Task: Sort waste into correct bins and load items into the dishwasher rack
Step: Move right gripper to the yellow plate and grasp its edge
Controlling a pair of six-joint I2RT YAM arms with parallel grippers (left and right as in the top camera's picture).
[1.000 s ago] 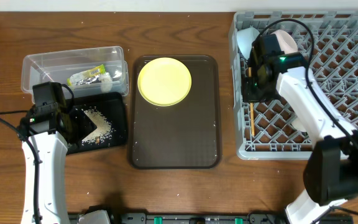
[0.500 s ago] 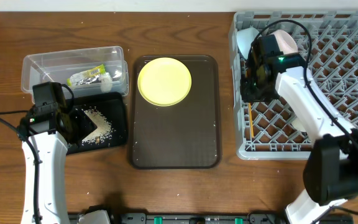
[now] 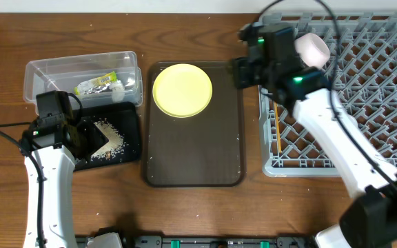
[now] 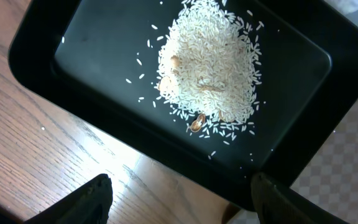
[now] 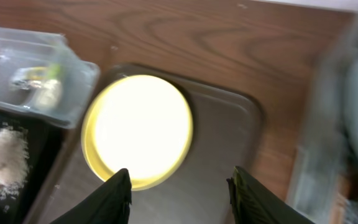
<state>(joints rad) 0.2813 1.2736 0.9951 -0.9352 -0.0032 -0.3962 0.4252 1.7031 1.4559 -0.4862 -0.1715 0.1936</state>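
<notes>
Left gripper: jaws wide apart, empty, hovering over the near edge of the shallow black rectangular tray at the table's left side. A heap of whitish rice grains lies in that tray.

Right gripper: jaws parted, holding nothing, to the right of the round yellow plate. The plate sits at the far end of the brown serving tray, mid-table.

Green-and-yellow wrapper is in the clear plastic tub, far left.

Wooden chopsticks lie in the grey pegged rack, along its left edge.

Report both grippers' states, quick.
Left gripper: open, empty, over the black tray.
Right gripper: open, empty, by the yellow plate.
</notes>
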